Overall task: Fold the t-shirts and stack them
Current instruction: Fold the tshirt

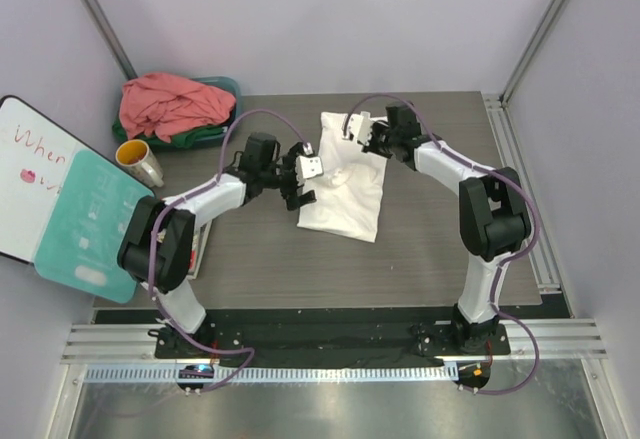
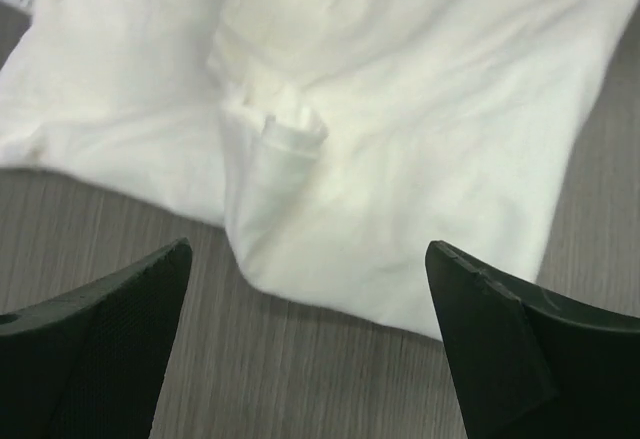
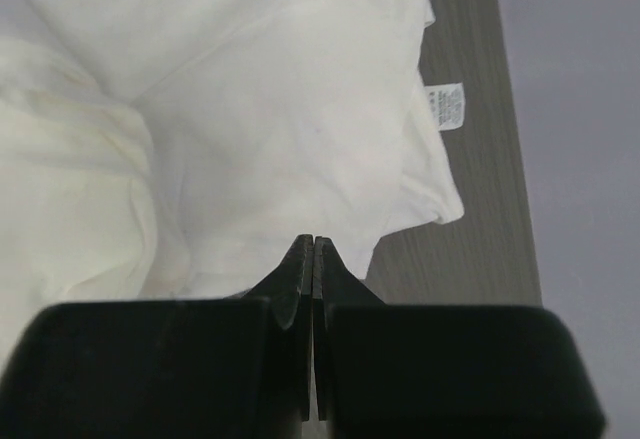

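Spread wide, the left gripper (image 2: pixel 308 251) hangs over the left edge of the white t-shirt (image 2: pixel 400 139). The right gripper (image 3: pixel 314 244) has its jaws pressed together over the same shirt's far edge; whether they touch the cloth cannot be told. The shirt lies rumpled and partly folded mid-table between both grippers, its label (image 3: pixel 447 106) resting on the table (image 1: pixel 430 259), a dark grey wood-grain top enclosed by pale walls.

Count: three shirts. One is white. One pink t-shirt (image 1: pixel 170 104) is heaped over one green t-shirt (image 1: pixel 205 139) in one teal basin (image 1: pixel 232 87) at the far left corner. One mug (image 1: pixel 138 162) and one whiteboard (image 1: pixel 25 174) sit at the left.
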{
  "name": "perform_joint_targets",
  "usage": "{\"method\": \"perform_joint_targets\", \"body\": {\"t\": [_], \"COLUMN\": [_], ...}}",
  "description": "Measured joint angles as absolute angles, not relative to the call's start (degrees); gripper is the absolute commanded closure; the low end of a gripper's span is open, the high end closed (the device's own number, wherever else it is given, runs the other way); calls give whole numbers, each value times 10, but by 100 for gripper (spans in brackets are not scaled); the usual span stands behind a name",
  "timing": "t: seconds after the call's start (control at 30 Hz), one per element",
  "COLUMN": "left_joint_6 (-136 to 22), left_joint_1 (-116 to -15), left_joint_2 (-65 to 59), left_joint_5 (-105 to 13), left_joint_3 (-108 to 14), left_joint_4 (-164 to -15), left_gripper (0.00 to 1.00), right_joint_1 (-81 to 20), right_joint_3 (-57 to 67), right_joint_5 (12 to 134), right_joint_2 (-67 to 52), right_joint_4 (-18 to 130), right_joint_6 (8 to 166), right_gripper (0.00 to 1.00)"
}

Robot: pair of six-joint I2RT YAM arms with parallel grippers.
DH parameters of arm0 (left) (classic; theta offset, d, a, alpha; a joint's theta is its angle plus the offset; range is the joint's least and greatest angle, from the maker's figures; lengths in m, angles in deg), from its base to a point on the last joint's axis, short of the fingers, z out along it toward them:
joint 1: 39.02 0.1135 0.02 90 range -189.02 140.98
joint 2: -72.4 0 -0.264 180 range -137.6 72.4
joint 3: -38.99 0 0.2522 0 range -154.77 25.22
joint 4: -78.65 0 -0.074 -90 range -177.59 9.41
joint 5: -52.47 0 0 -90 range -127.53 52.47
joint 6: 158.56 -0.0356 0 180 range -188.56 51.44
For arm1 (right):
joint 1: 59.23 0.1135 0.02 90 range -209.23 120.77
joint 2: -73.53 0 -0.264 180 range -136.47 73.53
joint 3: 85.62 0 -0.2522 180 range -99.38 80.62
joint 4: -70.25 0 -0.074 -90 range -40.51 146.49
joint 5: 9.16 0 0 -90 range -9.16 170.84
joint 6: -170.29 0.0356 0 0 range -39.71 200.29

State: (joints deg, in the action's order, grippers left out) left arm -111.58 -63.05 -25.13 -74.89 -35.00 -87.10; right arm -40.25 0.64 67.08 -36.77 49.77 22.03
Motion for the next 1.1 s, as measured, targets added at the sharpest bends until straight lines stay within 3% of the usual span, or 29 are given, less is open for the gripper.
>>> {"method": "perform_joint_targets", "body": {"t": [0.17,0.47,1.1], "left_joint_6": [-1213,-1269,-1082], "left_joint_1": [-619,-619,-624], "left_joint_2": [-349,-405,-441], "left_joint_5": [-858,-834,-685], "left_joint_3": [-508,-483,-465], "left_joint_4": [-735,-772,-1066], "left_gripper": [1,0,0], "right_joint_1": [-407,-408,-414], "right_joint_3": [56,84,109], "right_joint_5": [653,647,646], "right_joint_2": [-341,-317,-284], "right_joint_4": [449,424,420], "right_joint_6": [219,222,222], "right_gripper": [99,99,99]}}
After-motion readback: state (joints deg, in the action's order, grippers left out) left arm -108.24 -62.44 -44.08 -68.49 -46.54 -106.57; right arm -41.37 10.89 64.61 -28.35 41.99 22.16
